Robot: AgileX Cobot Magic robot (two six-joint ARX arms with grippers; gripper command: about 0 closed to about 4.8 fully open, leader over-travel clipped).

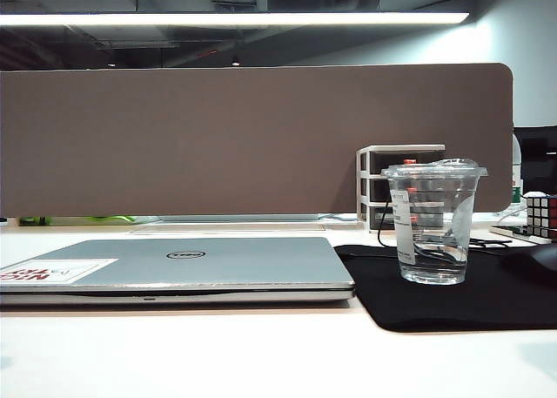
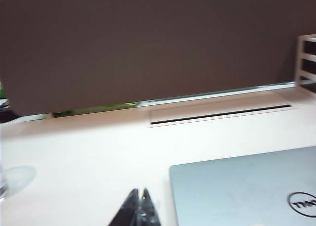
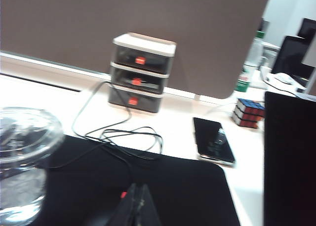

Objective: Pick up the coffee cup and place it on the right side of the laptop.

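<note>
- Cup first: the coffee cup (image 1: pixel 433 222), clear plastic with a clear lid, stands upright on the black mat (image 1: pixel 452 298), to the right of the laptop (image 1: pixel 174 272) and apart from it.
- The laptop lies closed and flat on the white table (image 1: pixel 218 354), its round logo up and a white sticker with red letters near its left edge.
- In the exterior view neither arm shows.
- The left gripper (image 2: pixel 139 208) hangs over bare table just beside the laptop's corner; its dark fingertips meet in a point, with nothing between them.
- The right gripper (image 3: pixel 138 206) hangs over the black mat, the cup close at one side; its tips also look pressed together and empty, though the blur makes this less sure.
- Behind the mat a small drawer unit (image 3: pixel 142 72) with red handles stands against the brown partition (image 1: pixel 252 137), and a black cable (image 3: pixel 123 137) loops from it onto the mat.
- A phone (image 3: pixel 213 141) lies flat on the table, with a puzzle cube (image 3: pixel 248 113) just beyond it.
</note>
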